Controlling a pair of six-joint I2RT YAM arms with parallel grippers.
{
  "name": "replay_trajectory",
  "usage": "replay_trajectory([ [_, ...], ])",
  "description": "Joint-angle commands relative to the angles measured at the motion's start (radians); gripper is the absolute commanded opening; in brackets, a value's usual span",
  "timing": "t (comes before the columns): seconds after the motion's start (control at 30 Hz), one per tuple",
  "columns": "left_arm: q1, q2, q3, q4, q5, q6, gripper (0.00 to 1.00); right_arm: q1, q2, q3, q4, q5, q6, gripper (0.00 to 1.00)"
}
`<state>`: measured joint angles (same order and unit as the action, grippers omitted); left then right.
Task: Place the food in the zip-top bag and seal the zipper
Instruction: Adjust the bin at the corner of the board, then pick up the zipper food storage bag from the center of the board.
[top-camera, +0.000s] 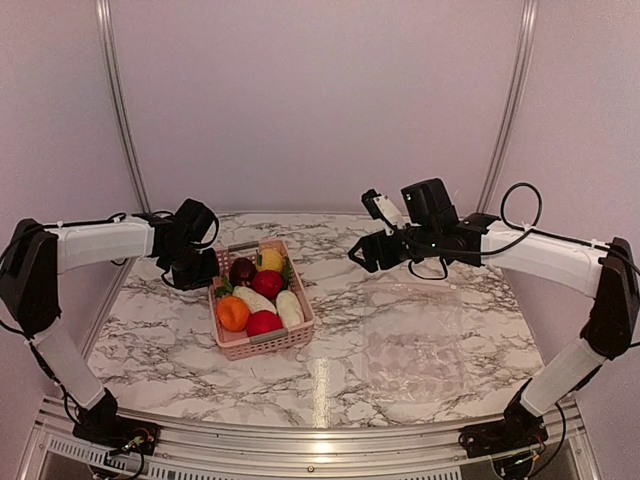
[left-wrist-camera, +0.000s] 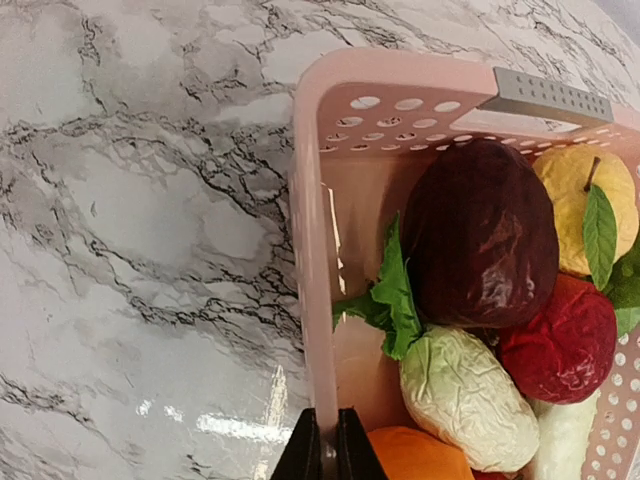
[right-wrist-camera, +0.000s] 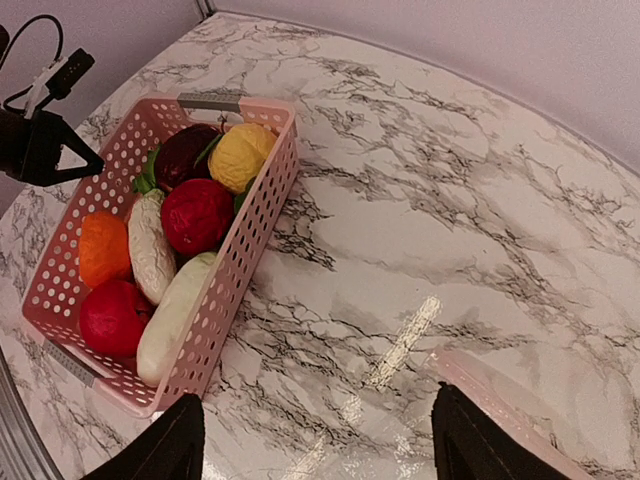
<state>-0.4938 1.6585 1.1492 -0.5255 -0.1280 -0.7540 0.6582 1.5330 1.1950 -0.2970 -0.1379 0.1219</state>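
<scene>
Your left hand (left-wrist-camera: 322, 440) pinches the wall of the pink basket (left-wrist-camera: 310, 250) holding the food (top-camera: 265, 285), your right hand (right-wrist-camera: 318, 440) hangs spread wide, and the zip-top bag (top-camera: 415, 340) lies flat on the worktop (top-camera: 352, 229).

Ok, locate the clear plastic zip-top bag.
Top view, right side: the clear plastic zip-top bag lies flat right of the pink lattice basket, not touching it.

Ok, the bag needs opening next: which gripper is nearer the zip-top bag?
Right. The right gripper hangs open above the table by the zip-top bag's far left corner; the left gripper is across the table, at the pink basket's left wall.
</scene>
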Motion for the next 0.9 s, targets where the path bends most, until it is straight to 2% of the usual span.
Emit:
replay_trajectory([
  [0.0, 0.045, 0.029, 0.054, 0.022, 0.005, 0.330, 0.06, 0.005, -0.018, 0.004, -0.002, -0.006, 0.012, 0.75],
  [0.17, 0.100, 0.132, 0.165, -0.031, -0.018, 0.516, 0.04, 0.006, 0.003, 0.015, -0.009, -0.032, 0.015, 0.75],
  [0.3, 0.156, 0.204, 0.263, -0.067, -0.040, 0.593, 0.04, 0.002, 0.036, 0.050, -0.047, -0.031, 0.006, 0.75],
  [0.33, 0.165, 0.209, 0.273, -0.062, -0.045, 0.606, 0.06, -0.001, 0.043, 0.058, -0.054, -0.029, 0.004, 0.74],
  [0.43, 0.194, 0.219, 0.311, -0.057, -0.053, 0.606, 0.38, -0.029, 0.061, 0.078, -0.089, -0.023, 0.010, 0.73],
  [0.5, 0.194, 0.202, 0.336, -0.067, -0.064, 0.595, 0.52, -0.069, 0.069, 0.084, -0.113, -0.039, 0.021, 0.72],
  [0.67, 0.193, 0.085, 0.315, -0.026, -0.046, 0.495, 0.58, -0.191, 0.075, 0.072, -0.180, -0.049, 0.074, 0.67],
  [0.87, 0.115, -0.125, 0.077, 0.238, 0.025, 0.387, 0.59, -0.304, 0.052, 0.002, -0.245, -0.005, 0.174, 0.65],
])
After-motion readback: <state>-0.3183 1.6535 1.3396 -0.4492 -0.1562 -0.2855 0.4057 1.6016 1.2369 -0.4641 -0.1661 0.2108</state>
